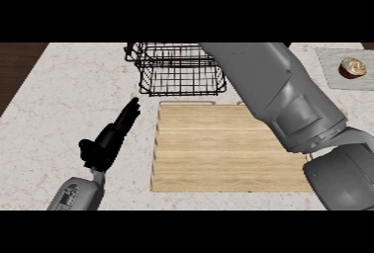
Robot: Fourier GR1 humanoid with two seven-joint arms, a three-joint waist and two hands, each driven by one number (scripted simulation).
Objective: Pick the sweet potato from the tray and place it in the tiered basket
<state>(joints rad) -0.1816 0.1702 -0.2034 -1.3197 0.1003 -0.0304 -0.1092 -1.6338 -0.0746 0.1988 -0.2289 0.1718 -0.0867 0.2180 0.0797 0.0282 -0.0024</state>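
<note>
Sweet potato not visible: tray [219, 163] shows bare wood, nothing seen in the tiered basket [175, 74]. Right forearm [270, 84] crosses the basket's right side; right hand is past the view's top edge, so its fingers can't be judged. Left hand [110, 141] idle left of the tray, fingers straight, holding nothing. Risk: forearm clips the basket, or an unseen release misses the tier
</note>
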